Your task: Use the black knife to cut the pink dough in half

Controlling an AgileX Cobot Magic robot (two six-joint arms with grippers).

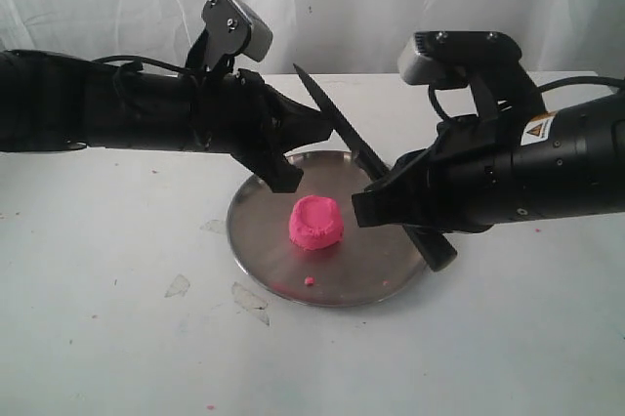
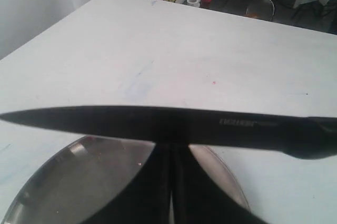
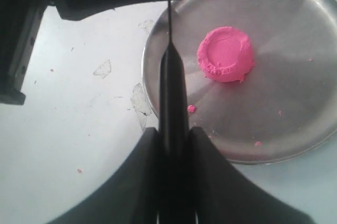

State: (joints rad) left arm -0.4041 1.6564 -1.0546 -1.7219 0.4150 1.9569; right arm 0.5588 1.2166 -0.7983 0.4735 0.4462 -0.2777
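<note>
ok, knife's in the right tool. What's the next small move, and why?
Probably back the left tool off the black knife: the right tool clamps its handle, the left one sits right at the raised blade, and the pink dough on the plate is uncut.

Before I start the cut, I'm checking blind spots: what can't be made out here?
Left wrist view: the black knife hides whether the left gripper pinches it; pink dough out of frame.
Exterior view: right gripper covers part of the handle.
Right wrist view: plate cut off by frame edge.
</note>
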